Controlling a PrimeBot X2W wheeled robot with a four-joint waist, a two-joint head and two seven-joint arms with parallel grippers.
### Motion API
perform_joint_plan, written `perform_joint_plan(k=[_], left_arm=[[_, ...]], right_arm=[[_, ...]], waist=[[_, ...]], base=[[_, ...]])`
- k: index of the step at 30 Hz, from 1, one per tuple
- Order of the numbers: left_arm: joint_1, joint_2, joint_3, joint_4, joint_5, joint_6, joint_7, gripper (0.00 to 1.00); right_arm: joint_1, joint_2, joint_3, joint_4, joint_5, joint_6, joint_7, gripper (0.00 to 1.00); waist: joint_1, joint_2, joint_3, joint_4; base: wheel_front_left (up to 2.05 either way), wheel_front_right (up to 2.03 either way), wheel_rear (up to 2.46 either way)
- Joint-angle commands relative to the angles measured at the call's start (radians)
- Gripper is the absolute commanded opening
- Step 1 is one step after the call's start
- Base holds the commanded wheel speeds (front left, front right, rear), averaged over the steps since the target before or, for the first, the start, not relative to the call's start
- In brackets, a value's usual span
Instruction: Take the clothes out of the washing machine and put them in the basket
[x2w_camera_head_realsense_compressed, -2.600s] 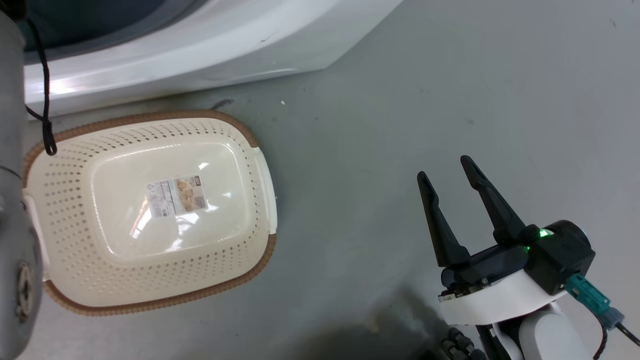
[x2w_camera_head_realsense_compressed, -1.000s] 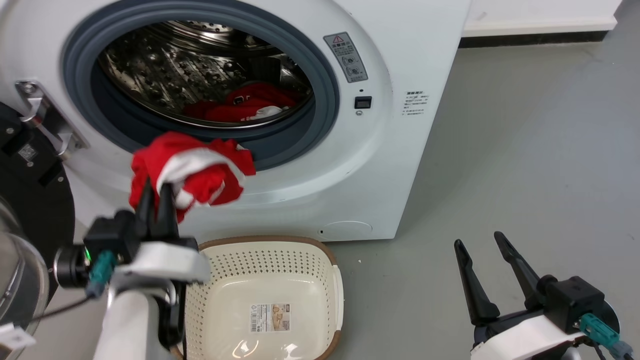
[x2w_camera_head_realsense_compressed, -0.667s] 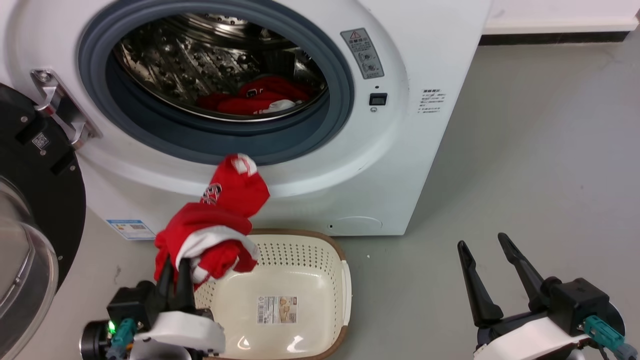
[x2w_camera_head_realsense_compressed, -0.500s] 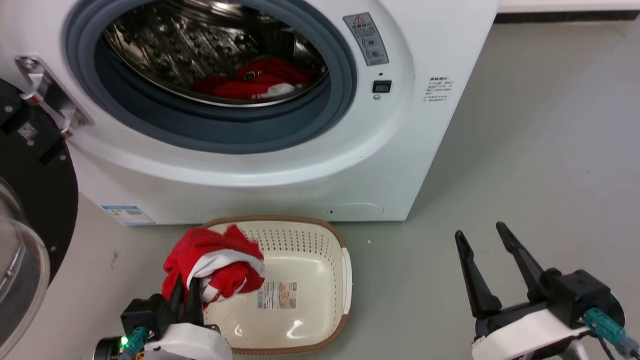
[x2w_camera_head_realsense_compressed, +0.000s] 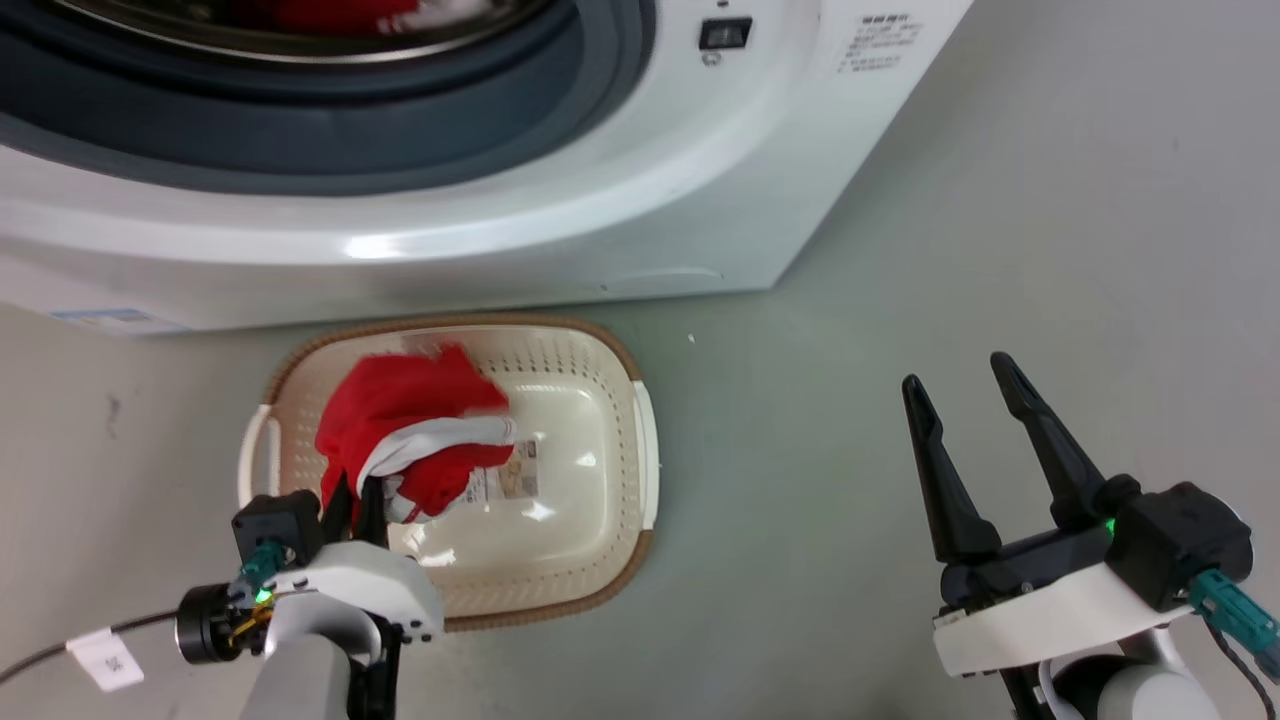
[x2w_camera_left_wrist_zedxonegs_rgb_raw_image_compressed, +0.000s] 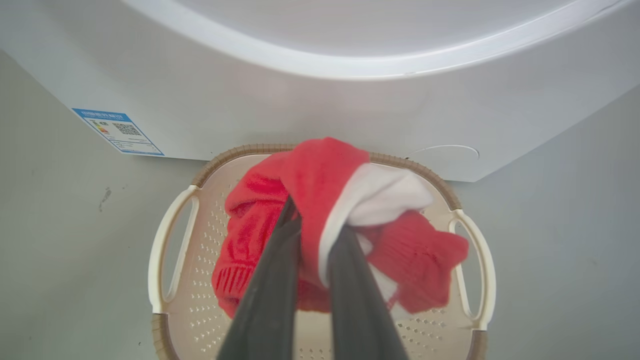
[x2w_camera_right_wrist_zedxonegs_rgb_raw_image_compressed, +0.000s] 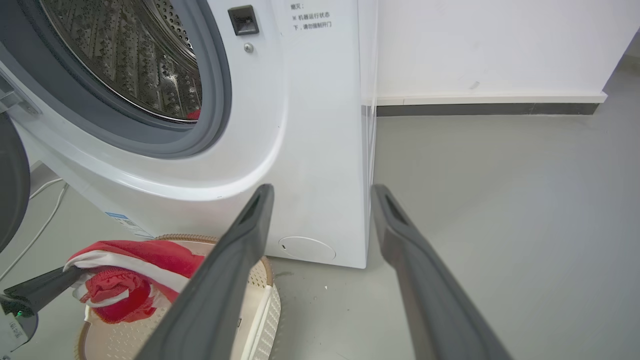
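A red garment (x2w_camera_head_realsense_compressed: 410, 400) with a white panel hangs bunched just above the left half of the cream basket (x2w_camera_head_realsense_compressed: 600, 345), and my left gripper (x2w_camera_head_realsense_compressed: 355, 490) is shut on it. The left wrist view has the two dark fingers pinching the garment (x2w_camera_left_wrist_zedxonegs_rgb_raw_image_compressed: 320, 165) over the basket (x2w_camera_left_wrist_zedxonegs_rgb_raw_image_compressed: 425, 172). The basket stands on the floor in front of the white washing machine (x2w_camera_head_realsense_compressed: 600, 200). More red clothes (x2w_camera_head_realsense_compressed: 320, 12) lie in the drum at the top edge. My right gripper (x2w_camera_head_realsense_compressed: 955, 375) hovers open and holds nothing, to the right over bare floor.
Grey floor stretches to the right of the basket and the washer. The washer's black-framed door (x2w_camera_right_wrist_zedxonegs_rgb_raw_image_compressed: 10, 190) stands open on the left. A blue label (x2w_camera_left_wrist_zedxonegs_rgb_raw_image_compressed: 117, 131) sticks low on the washer's front. A cable with a white tag (x2w_camera_head_realsense_compressed: 100, 655) trails from my left wrist.
The head camera has tilted down. My left gripper has carried the red garment from the drum's mouth down to just over the basket. The right gripper has stayed open and risen a little.
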Motion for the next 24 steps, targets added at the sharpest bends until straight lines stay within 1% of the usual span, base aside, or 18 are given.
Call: perform_joint_plan(k=[1,10,15,17,21,24], left_arm=[[-0.025,0.009,0.004,0.020,0.007,-0.005,-0.005,0.00],[-0.208,0.057,0.002,0.298,0.033,-0.009,-0.004,0.00],[-0.277,0.087,0.003,0.448,0.033,-0.003,-0.004,0.00],[-0.295,0.090,0.009,0.502,0.023,0.001,-0.004,0.00],[-0.325,0.095,0.015,0.580,0.012,-0.007,-0.004,0.00],[-0.340,0.088,0.020,0.600,0.003,-0.008,-0.004,0.00]], right_arm=[[-0.016,0.002,0.004,0.001,0.006,-0.001,-0.007,1.00],[-0.083,0.003,0.044,0.033,0.029,-0.001,-0.055,1.00],[-0.107,0.002,0.066,0.052,0.037,-0.001,-0.071,1.00],[-0.114,0.002,0.070,0.060,0.037,-0.001,-0.077,1.00],[-0.125,0.002,0.075,0.073,0.040,-0.001,-0.084,1.00],[-0.139,0.002,0.073,0.085,0.037,-0.001,-0.085,1.00]], waist=[[-0.0002,0.0000,0.081,-0.047],[-0.0002,0.0000,0.216,-0.098],[-0.0002,0.0000,0.259,-0.118],[-0.0002,0.0000,0.270,-0.120],[-0.0002,0.0000,0.284,-0.121],[-0.0002,0.0000,0.284,-0.115]], base=[[0.00,0.00,0.00],[0.00,0.00,0.00],[0.00,0.00,0.00],[0.00,0.00,0.00],[0.00,0.00,0.00],[0.00,0.00,0.00]])
